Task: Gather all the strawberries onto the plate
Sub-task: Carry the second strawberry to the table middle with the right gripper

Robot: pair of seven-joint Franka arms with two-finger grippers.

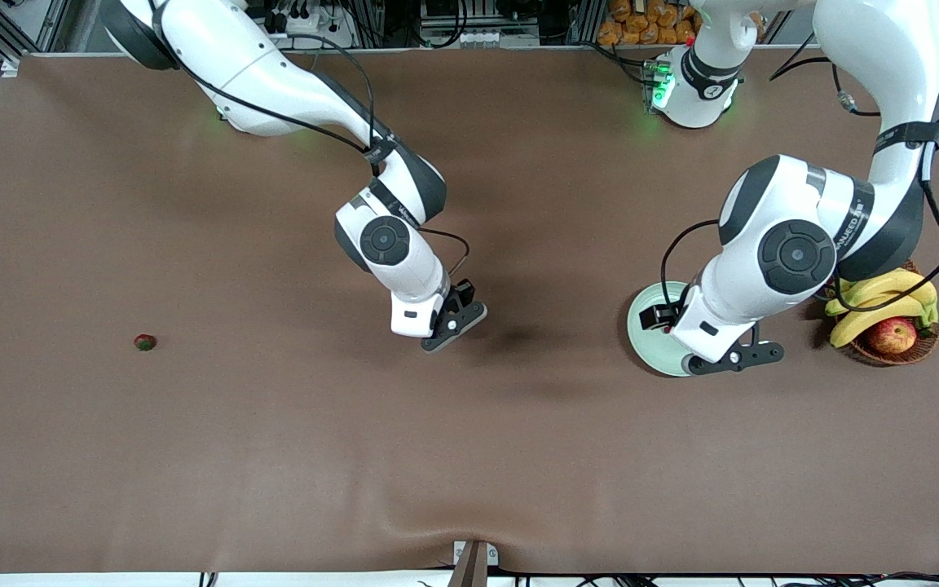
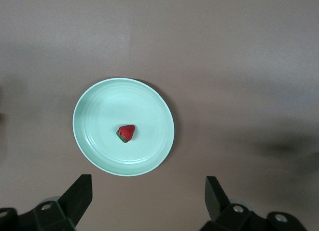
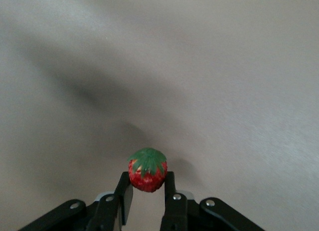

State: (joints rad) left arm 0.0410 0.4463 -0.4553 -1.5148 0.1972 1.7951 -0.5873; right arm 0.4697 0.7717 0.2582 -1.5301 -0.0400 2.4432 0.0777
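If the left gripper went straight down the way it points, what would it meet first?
Probably the plate. The left gripper hangs open over it, pointing down, and one strawberry lies at the plate's middle. Its fingers straddle the plate's rim, so they might meet the rim or the table beside it; depth is unclear.

One strawberry (image 2: pixel 126 132) in plate (image 2: pixel 94 141); another (image 1: pixel 144 342) on bench (image 1: pixel 469 456) toward right arm's end; basket (image 1: pixel 893 352) beside plate.

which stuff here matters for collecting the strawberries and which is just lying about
Job:
- plate, one strawberry in it
- strawberry in the shut right gripper
- loose strawberry toward the right arm's end
- open left gripper, over the plate

Lying about:
- basket with bananas and apple, beside the plate
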